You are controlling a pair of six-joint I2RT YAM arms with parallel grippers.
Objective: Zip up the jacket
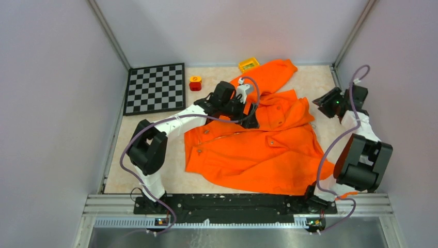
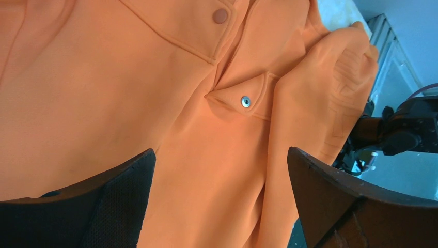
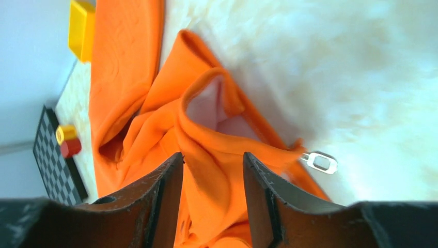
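Jacket [image 1: 258, 150]: orange cloth, judged soft, light and limp, likely to bunch and slide. Spread on pale smooth counter [image 1: 323, 82], chessboard [image 1: 155, 88] off jacket's far-left.
Silver snap [image 2: 246, 101]; flat metal zipper pull [image 3: 320, 161] at jacket's right edge, probably best hold, small and fiddly.
Left gripper [image 2: 221, 152]: wide, empty, above jacket front.
Right gripper [image 3: 213, 155]: half-spread over jacket edge, nothing pinched.

Your top view is bright, even and sharp, with only soft shadows. In your right wrist view the table [image 3: 372, 67] glares near white and blurs. In your left wrist view the fingers [image 2: 113, 201] sit dark and soft.
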